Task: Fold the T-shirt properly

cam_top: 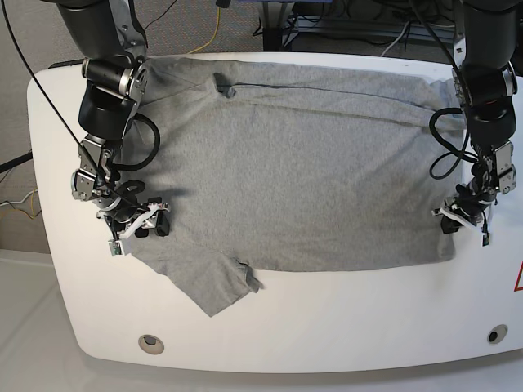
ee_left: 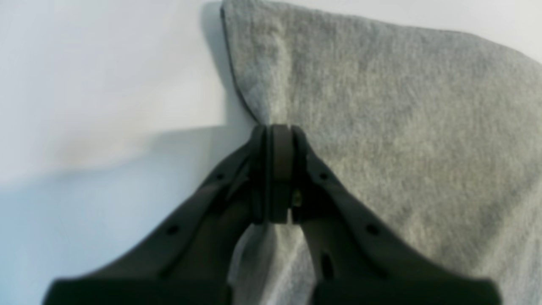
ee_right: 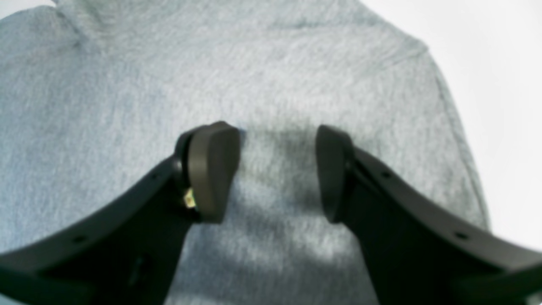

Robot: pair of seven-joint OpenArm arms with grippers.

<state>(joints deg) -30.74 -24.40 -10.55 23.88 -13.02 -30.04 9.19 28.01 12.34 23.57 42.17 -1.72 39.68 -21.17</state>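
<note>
Two hands on the job: left hand [ee_left: 279, 169] pinched tight on an edge fold of the T-shirt [cam_top: 302, 171], right hand [ee_right: 275, 173] parted, cloth beneath, nothing gripped. Risk: a one-sided lift would drag and skew the shirt, since only one edge is held. Grey, plain side up, spread over the table [cam_top: 343, 327]; sleeve rumpled beside right hand.
</note>
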